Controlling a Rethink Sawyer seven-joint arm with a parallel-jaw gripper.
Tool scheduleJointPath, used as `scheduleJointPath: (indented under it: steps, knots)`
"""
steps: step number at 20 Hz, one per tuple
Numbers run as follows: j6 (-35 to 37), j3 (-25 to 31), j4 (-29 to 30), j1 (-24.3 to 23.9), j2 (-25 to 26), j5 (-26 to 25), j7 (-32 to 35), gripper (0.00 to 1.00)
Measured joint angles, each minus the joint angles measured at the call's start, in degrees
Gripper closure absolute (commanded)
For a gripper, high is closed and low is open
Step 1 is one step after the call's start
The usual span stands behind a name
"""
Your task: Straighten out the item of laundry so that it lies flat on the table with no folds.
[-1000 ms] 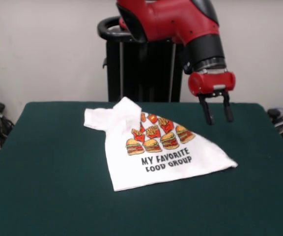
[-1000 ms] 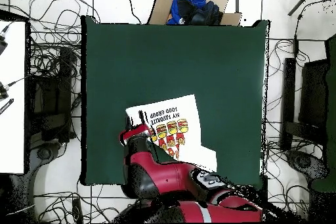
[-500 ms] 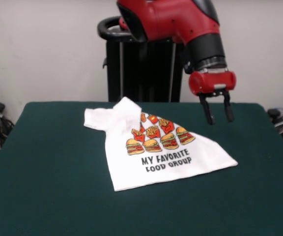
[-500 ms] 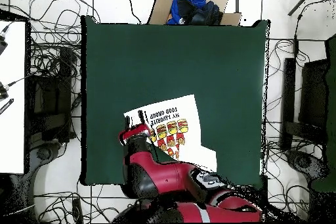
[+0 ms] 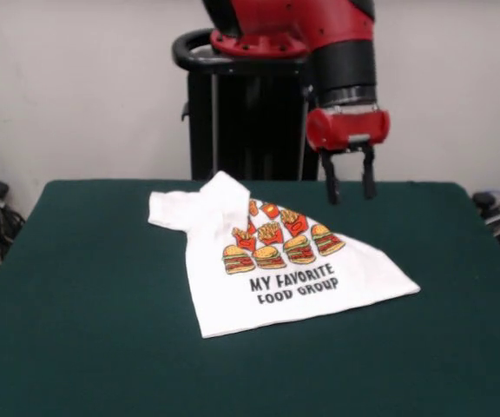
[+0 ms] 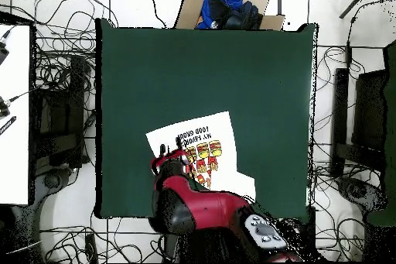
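The item of laundry (image 5: pixel 276 269) is a white T-shirt with burgers, fries and black text, lying on the dark green table (image 5: pixel 76 330). One sleeve sticks out at its left in the front view. Its right side is folded in, leaving a slanted edge down to the near right corner. My gripper (image 5: pixel 349 195) hangs open and empty above the table, just beyond the shirt's upper right edge, not touching it. From overhead the gripper (image 6: pixel 172 152) sits over the shirt's (image 6: pixel 203 138) lower left part, and the arm hides some cloth on the table (image 6: pixel 209 67).
A cardboard box (image 6: pixel 228 1) holding blue cloth stands past the table's far edge in the overhead view. Cables cover the floor on both sides. A white surface (image 6: pixel 14 114) is at the left, dark equipment (image 6: pixel 363 121) at the right.
The gripper has swung left and slightly up in the front view, closer to the shirt's upper edge. It stays open. The shirt has not moved.
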Motion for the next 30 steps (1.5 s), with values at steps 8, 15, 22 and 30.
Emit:
scheduleJointPath:
  steps: [8, 15, 22, 30]
  knots:
    - [32.3, 0.5, 0.9, -8.3, -12.4, -1.1, 0.0, 0.0]
    - [33.2, 1.4, 0.7, -13.5, -13.8, -4.6, 0.0, 0.0]
    - [32.4, 3.6, 0.5, -17.9, -13.6, -7.3, 0.0, 0.0]
    - [31.0, 3.8, -1.3, -20.0, -12.7, -11.3, 0.0, 0.0]
